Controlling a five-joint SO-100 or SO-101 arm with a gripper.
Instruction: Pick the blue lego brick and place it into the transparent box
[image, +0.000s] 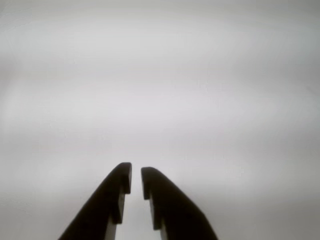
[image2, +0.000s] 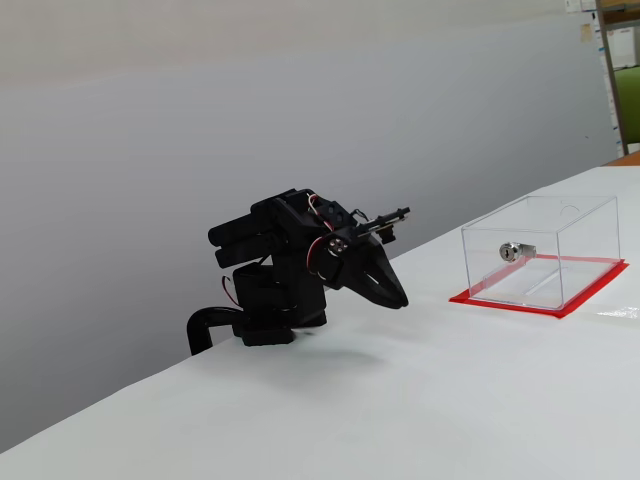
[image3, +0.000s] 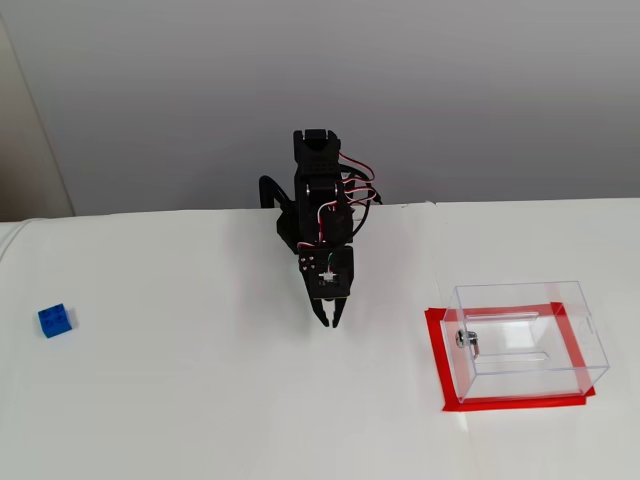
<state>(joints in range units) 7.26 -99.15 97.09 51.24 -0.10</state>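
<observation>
The blue lego brick (image3: 55, 320) lies alone on the white table at the far left of a fixed view; it does not show in the other views. The transparent box (image3: 530, 375) stands at the right on its flat red base (image3: 437, 360), with the silver lock (image3: 467, 340) on its left wall. It also shows in a fixed view (image2: 585, 255). My gripper (image3: 330, 322) is folded low in front of the arm's base, between brick and box, tips pointing down at the table. In the wrist view my gripper (image: 136, 172) shows only a thin slit between its fingers and holds nothing.
The black arm base (image2: 265, 320) is clamped at the table's back edge. A grey wall (image3: 450, 90) stands behind the table. In a fixed view shelving (image2: 622, 70) shows at the far right.
</observation>
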